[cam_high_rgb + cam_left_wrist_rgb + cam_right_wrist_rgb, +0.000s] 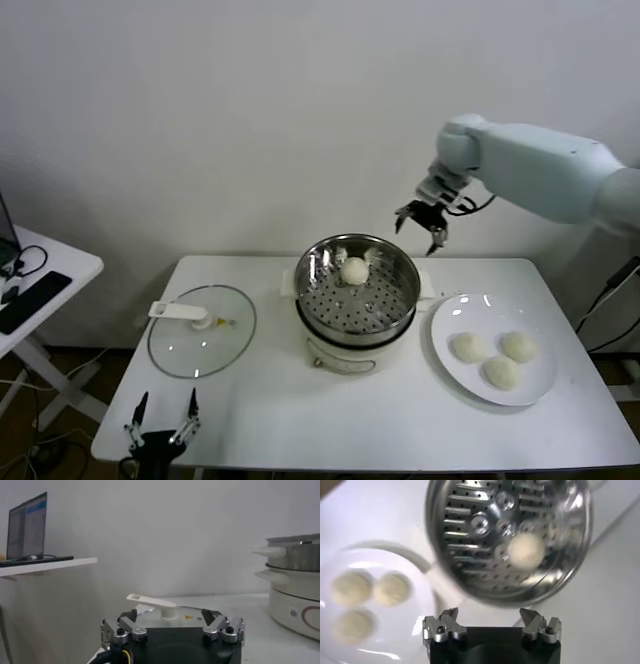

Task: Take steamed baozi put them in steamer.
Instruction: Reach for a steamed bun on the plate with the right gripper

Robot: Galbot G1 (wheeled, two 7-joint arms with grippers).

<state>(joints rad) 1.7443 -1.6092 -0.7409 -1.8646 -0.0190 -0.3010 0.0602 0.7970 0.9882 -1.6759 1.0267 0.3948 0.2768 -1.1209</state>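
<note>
One steamed baozi (354, 270) is noted inside the steamer (400, 300), resting on the perforated floor toward the far wall. Three further baozi (494, 358) are found on the white plate (452, 372), which stands on the table (330, 420) just beside the steamer on the robot's right.

The right gripper (422, 224) is held in the air above and behind the steamer's far right rim. Its jaws are spread and nothing is carried — confirmed in the right wrist view, where the gripper (490, 621) looks down on basket and plate with an empty gap between the fingers. The left gripper (163, 428) is parked low at the near left table edge, near the glass lid (200, 335), fingers apart and empty.

The task is judged one quarter complete; the step in hand appears to be the fetching of the next bun from the plate.

Recommendations for that step:
- The nearest bun to the steamer should be taken first, so the other two are not disturbed.
- The jaws should be lowered astride a single bun, clear of its neighbours, which lie close together.
- Closing pressure should be kept light — the dough is likely soft and easily dented.
- Release should be made over a bare part of the floor, apart from the bun already placed.
</note>
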